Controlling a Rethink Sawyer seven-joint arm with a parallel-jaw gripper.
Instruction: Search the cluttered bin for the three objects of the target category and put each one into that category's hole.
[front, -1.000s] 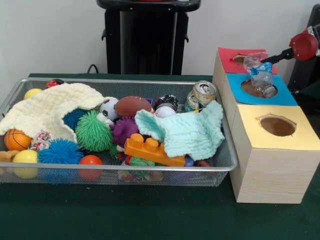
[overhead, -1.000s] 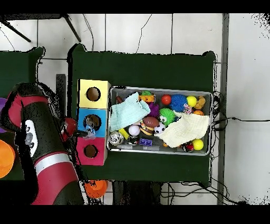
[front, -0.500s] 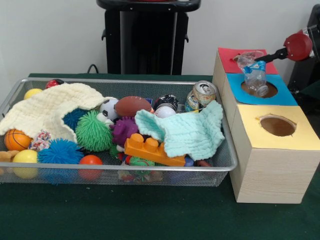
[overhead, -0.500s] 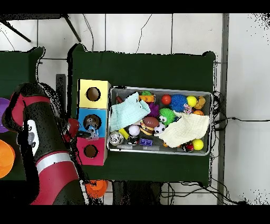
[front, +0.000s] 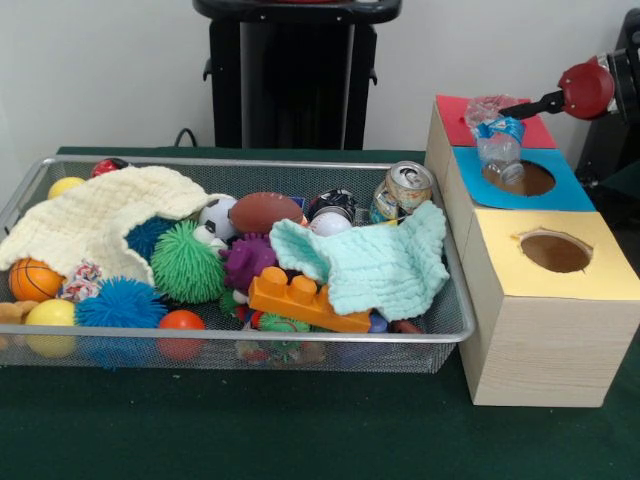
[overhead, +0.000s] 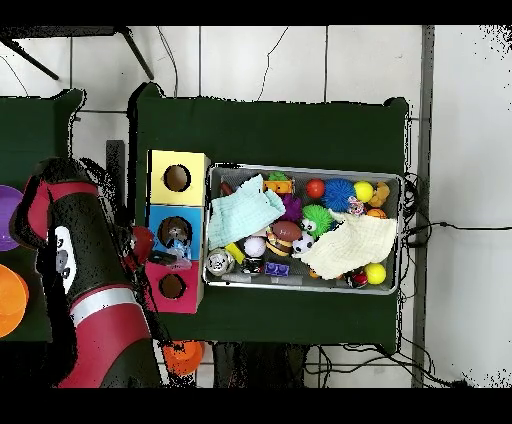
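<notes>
On the table (front: 300, 440), covered in dark green cloth, a wire mesh bin (front: 455, 310) occupies the largest area and holds mixed clutter. Beside the bin stands a wooden box (front: 530, 345) with three coloured top panels in a row: a yellow panel (front: 600, 270), a blue panel (front: 570, 190) and a red panel (front: 450, 115), each with a round hole.

The Sawyer arm (overhead: 85, 290) shows red and black at the lower left of the overhead view. Its gripper (front: 505, 110) reaches in from the right edge of the front view, over the red and blue panels. The fingers are clamped on a crushed clear plastic bottle (front: 498, 150) with a blue label. The bottle hangs tilted, its lower end over the left part of the blue panel's hole (front: 530, 178); whether it touches the rim cannot be told.

Inside the bin, a cream cloth (front: 95, 220) drapes over the left part and a mint cloth (front: 375, 265) lies at the right. Between them sit a green spiky ball (front: 187, 262), a purple spiky ball (front: 247, 260), a brown toy football (front: 264, 211) and a small soccer ball (front: 217, 217). An orange toy brick (front: 305, 300) rests at the front. A blue spiky ball (front: 118, 303) lies at the front left. A dented drink can (front: 402, 190) leans at the rear right, just behind the mint cloth.
</notes>
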